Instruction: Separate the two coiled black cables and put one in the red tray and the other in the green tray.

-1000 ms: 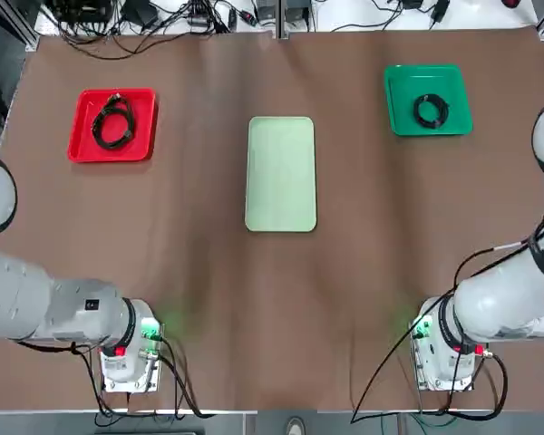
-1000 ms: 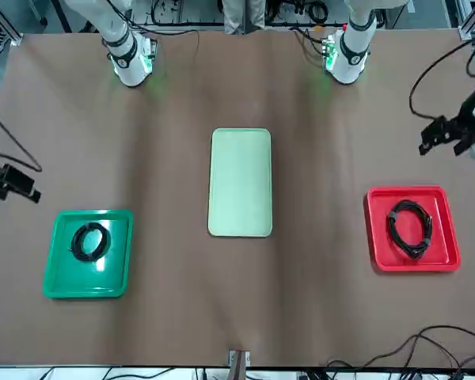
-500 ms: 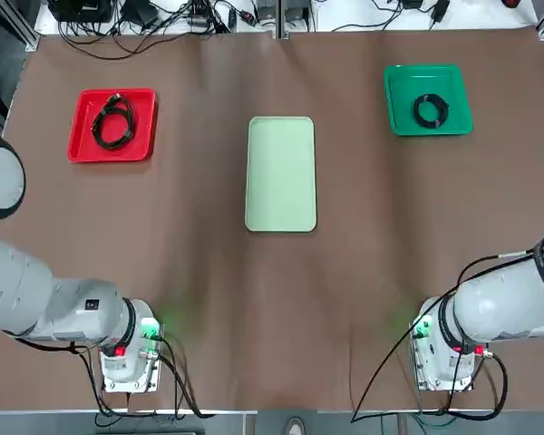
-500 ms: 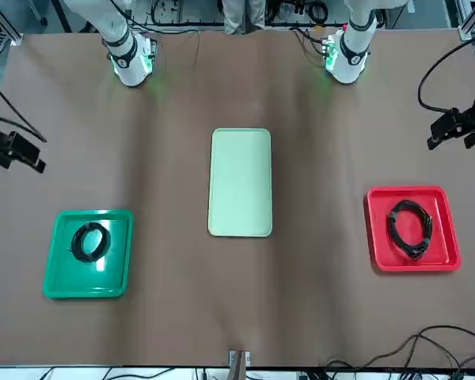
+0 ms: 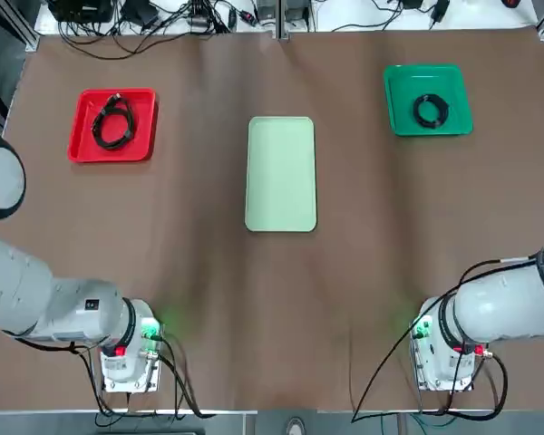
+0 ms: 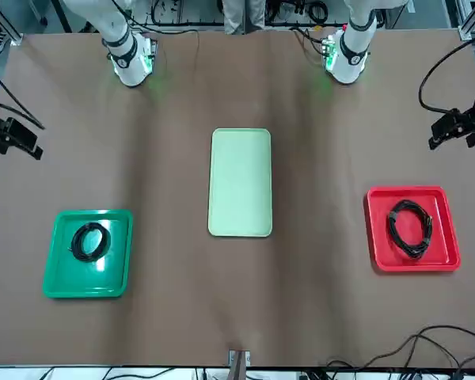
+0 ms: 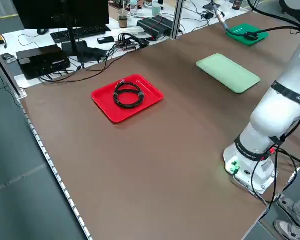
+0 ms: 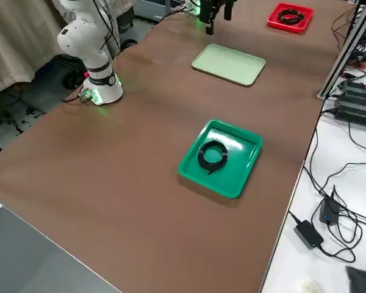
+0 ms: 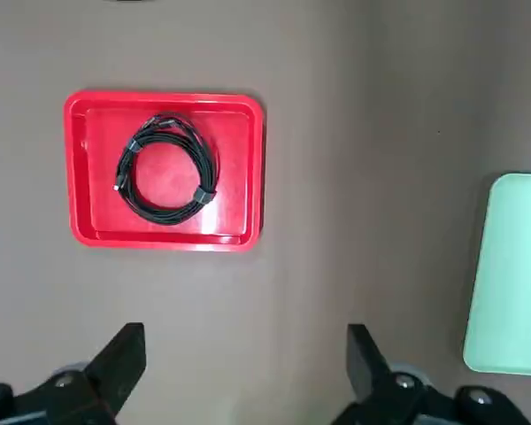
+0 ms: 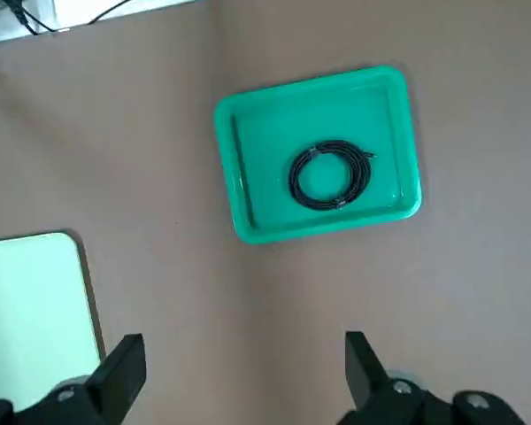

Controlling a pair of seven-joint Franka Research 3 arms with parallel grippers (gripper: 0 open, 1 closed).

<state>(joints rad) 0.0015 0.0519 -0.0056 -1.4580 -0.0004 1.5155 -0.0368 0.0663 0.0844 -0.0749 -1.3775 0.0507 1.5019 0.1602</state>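
**Both cables sit in their trays, arms high and wide**

Top view: the looser oval black cable coil (image 5: 112, 123) lies inside the bright red square plastic tray (image 5: 82, 145) at ten o'clock. The smaller tight black cable ring (image 5: 430, 111) rests in the dark green square tray (image 5: 402, 120) at two o'clock. Between them sits the pale mint rectangular tray (image 5: 281, 174). The left gripper (image 9: 241, 376) hangs above the table with fingers spread wide, and the right gripper (image 10: 239, 376) likewise, holding nothing.

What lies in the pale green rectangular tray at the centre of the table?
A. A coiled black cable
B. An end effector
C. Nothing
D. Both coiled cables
C: the pale green tray is bare, while one coiled cable lies in the red tray and the other cable in the green tray.
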